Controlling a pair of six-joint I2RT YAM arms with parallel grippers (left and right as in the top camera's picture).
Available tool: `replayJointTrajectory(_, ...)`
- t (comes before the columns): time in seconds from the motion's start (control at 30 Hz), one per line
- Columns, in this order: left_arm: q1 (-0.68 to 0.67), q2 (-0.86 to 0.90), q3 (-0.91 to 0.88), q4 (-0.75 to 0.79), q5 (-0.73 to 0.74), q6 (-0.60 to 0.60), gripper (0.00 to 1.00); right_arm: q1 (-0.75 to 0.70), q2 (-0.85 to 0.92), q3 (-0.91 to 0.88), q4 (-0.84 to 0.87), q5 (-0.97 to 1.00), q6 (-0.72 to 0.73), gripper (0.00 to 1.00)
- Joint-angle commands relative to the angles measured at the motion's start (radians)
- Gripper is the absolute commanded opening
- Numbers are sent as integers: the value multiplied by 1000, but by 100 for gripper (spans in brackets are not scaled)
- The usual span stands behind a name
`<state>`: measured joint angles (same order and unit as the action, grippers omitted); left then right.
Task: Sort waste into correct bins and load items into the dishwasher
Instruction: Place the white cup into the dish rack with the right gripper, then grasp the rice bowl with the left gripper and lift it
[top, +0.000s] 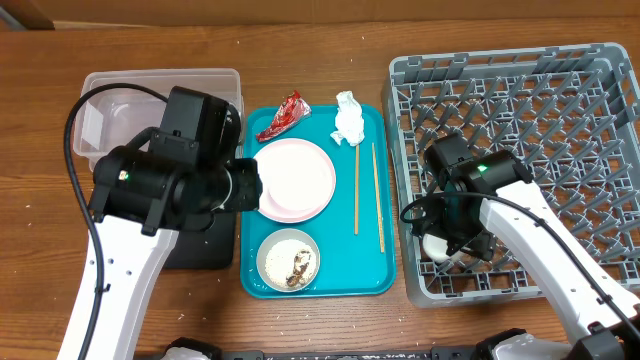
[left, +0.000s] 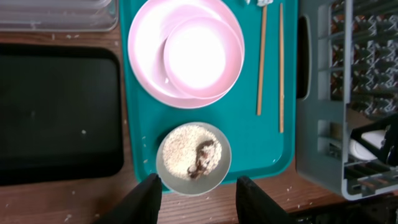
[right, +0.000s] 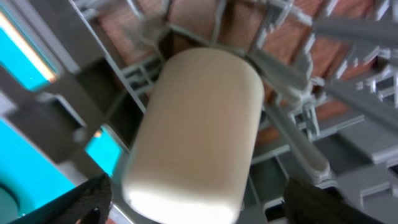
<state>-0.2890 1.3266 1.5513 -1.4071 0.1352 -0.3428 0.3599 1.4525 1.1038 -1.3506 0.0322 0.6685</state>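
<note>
On the teal tray (top: 340, 250) lie a red wrapper (top: 280, 115), a white napkin (top: 348, 118), a pink-rimmed plate (top: 295, 178), two chopsticks (top: 357, 190) and a bowl (left: 193, 158) holding grainy food scraps (left: 186, 152). My left gripper (left: 199, 181) hovers open above the tray's left side, nothing between its fingers. The small white cup (right: 199, 130) lies on its side in the near left corner of the grey dish rack (top: 520, 110). My right gripper (right: 202, 199) straddles the cup, open, with a gap on each side.
The clear tub (top: 110, 110) stands at the back left, with the black tray (left: 56, 112) in front of it, both partly under my left arm. The dish rack's upright pegs crowd round the cup. Crumbs dot the wooden table.
</note>
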Motion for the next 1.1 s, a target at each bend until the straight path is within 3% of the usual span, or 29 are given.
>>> replayJointTrajectory(0.0,-25,-9,11,-10,-3,29,44,-1,-53,44,19,19,4,94)
replayJointTrajectory(0.13,-111,-6,-58,23,8,36,44,-1,-151,113,65,19,0,97)
replayJointTrajectory(0.3,-298,-3,-253,174,9,15,47,-2,-292,181,176,20,-29,98)
replayJointTrajectory(0.43,-410,28,-426,310,-55,-76,49,-2,-383,182,271,19,-29,100)
replayJointTrajectory(0.63,-484,140,-570,512,-97,-108,41,-2,-414,180,290,19,-29,100)
replayJointTrajectory(0.8,-493,245,-571,534,-175,-164,34,-2,-404,179,272,19,-29,100)
replayJointTrajectory(1.07,-493,342,-571,601,-191,-225,7,-2,-404,179,264,19,-29,100)
